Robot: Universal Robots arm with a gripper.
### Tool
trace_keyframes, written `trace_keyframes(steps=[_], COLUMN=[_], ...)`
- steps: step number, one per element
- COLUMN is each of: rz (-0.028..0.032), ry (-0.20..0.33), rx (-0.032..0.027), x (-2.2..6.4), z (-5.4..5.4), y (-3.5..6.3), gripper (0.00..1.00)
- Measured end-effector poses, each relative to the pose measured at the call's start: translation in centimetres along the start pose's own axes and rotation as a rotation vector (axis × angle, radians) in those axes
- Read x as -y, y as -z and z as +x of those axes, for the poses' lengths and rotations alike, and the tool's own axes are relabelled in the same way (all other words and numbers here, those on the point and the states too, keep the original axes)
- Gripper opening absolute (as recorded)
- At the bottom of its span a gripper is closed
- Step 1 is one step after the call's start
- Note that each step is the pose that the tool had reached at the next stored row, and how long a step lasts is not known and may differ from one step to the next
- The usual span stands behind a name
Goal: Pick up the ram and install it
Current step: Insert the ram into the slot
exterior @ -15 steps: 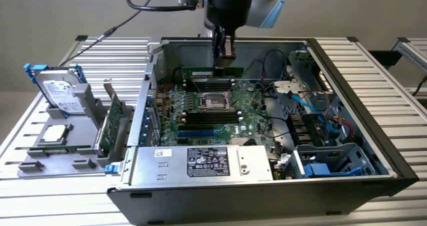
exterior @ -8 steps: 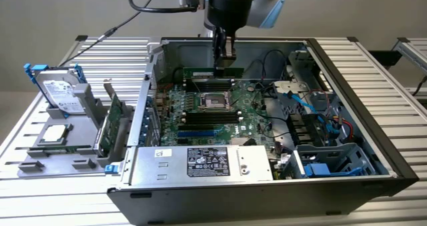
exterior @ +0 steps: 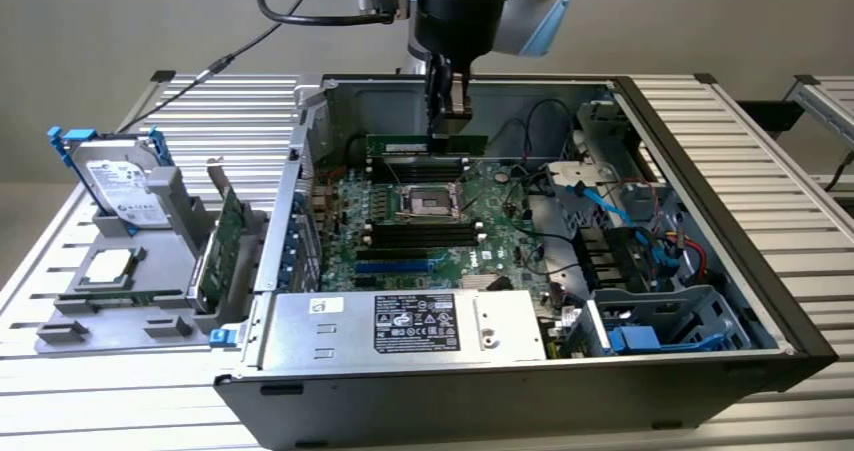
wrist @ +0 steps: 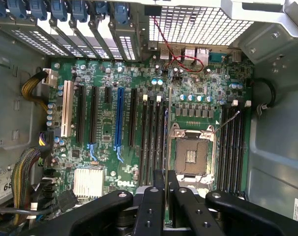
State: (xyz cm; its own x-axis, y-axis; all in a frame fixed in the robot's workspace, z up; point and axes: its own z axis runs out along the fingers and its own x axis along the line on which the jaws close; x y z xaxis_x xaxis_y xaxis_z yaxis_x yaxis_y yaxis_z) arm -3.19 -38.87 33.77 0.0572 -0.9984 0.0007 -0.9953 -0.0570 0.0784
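The gripper (exterior: 447, 128) is clenching the ram (exterior: 400, 144) and holding it on its long edge over the open computer case (exterior: 747, 271), so the step in hand appears to be seating the stick in a memory slot. To do this well, I judge, the arm should be bringing the ram straight down with its long edge running parallel to the slot and level from end to end, its notch matching the slot's key, and pressing evenly so neither end is tipping in first; whether the slot's end latches are standing open I cannot tell. In the exterior view the ram is hanging at twelve o'clock from the CPU socket (exterior: 424, 203), above the bank of black slots (exterior: 414, 167) there, with a second bank (exterior: 420, 233) lying at six o'clock from the socket. Whether its lower edge is touching a slot or hovering just above I cannot tell. In the wrist view the gripper (wrist: 166, 189) is pinching the ram (wrist: 169, 132) edge-on between both fingers, the stick reaching straight out from the fingertips and running alongside the slots (wrist: 151, 132) beside the socket (wrist: 192, 155). The grip is sitting near the middle of the ram's length, a little toward its three o'clock end in the exterior view.
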Motion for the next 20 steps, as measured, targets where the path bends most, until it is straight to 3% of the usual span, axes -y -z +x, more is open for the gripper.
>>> trace_keyframes(steps=[7,9,10,13,16,20], rz=[0.0001,0.0012,0.0045,0.0242,0.0285,0.0287], ry=[0.000,0.001,0.001,0.001,0.001,0.001], rx=[0.0001,0.0038,0.0042,0.0030,0.0026,0.0026], x=[0.00,0.01,-0.03,-0.54,-0.82,-0.80], z=[0.0,0.0,0.0,0.0,0.0,0.0], y=[0.00,-0.01,-0.07,-0.50,-1.05,-1.78], gripper=[0.14,0.14,0.14,0.14,0.14,0.14])
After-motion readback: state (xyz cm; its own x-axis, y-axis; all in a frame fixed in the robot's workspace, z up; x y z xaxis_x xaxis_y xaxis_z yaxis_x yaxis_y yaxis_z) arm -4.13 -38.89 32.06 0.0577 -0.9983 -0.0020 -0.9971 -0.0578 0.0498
